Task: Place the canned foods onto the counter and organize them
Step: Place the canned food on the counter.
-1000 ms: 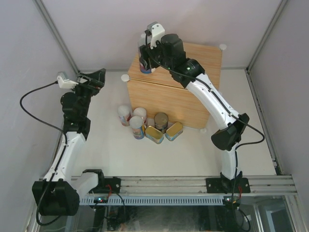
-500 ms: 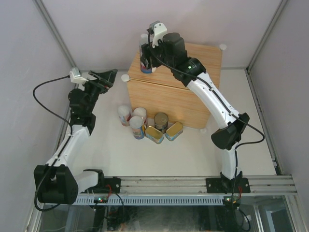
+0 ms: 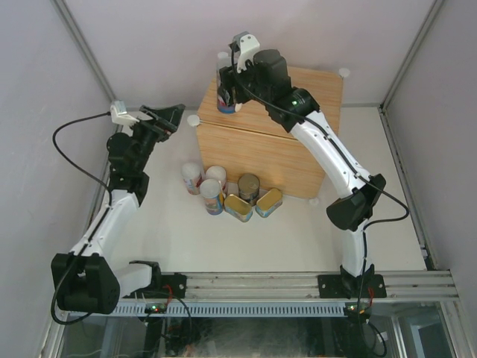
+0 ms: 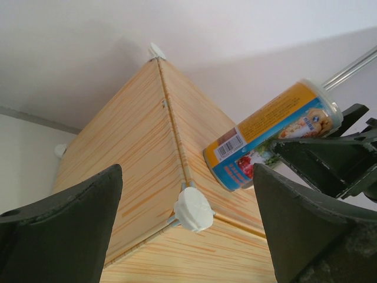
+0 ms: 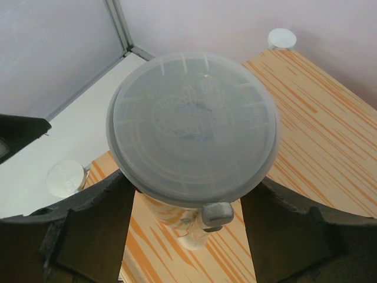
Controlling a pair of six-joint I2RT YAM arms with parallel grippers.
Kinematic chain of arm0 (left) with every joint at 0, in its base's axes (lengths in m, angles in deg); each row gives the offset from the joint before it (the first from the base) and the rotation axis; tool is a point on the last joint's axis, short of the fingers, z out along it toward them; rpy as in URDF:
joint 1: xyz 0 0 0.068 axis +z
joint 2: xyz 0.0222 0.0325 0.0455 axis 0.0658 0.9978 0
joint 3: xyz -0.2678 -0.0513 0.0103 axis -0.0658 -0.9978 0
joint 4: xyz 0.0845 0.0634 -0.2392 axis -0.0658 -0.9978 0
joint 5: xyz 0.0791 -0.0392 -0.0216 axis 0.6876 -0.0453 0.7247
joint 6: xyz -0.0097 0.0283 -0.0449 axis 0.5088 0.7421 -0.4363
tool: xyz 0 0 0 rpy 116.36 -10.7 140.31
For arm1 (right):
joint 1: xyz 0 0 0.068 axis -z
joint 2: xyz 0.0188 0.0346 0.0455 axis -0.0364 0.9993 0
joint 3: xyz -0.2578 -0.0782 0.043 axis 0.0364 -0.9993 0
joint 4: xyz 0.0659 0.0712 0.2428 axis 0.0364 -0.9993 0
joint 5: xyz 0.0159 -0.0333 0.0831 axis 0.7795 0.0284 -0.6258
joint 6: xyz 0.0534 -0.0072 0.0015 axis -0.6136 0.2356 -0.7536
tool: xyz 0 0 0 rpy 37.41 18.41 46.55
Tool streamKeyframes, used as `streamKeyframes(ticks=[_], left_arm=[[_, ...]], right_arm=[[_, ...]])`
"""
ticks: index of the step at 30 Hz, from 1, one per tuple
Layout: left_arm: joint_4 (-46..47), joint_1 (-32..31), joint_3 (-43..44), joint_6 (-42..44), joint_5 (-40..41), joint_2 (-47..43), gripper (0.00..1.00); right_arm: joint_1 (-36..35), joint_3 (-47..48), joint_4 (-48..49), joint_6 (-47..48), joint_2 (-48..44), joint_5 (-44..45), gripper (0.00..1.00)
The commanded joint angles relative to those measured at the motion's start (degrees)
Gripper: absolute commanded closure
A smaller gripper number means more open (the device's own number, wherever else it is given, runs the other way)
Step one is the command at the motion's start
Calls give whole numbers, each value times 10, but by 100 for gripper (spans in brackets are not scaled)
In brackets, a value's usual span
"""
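Right gripper (image 3: 225,91) straddles a tall white-lidded cylindrical can (image 3: 225,103) on the light wood-grain box-shaped counter (image 3: 298,93)
The can stands upright at the top's 10 o'clock corner, a finger on each side; whether they pinch it I cannot tell. Left gripper (image 3: 173,114) hangs spread wide and empty at the counter's 9 o'clock. Six other cans (image 3: 248,185) cluster on the white table (image 3: 186,239) at its 7 o'clock

Overhead view looking down, wrist views close-up — all share counter (image 3: 320,97), can (image 3: 225,103)

Lab test cell: white walls (image 3: 298,37), aluminium rail (image 3: 261,284).
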Motion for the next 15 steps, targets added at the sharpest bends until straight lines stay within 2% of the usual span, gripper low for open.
streamKeyframes(ticks=[1, 6, 15], left_arm=[[-19, -3, 62, 33, 11, -17, 4], [-50, -2, 94, 56, 11, -17, 4], [-78, -3, 125, 80, 6, -21, 4]], right_arm=[[10, 34, 47, -14, -18, -9, 32], [10, 31, 49, -16, -20, -16, 26], [9, 23, 52, -18, -30, -21, 25]])
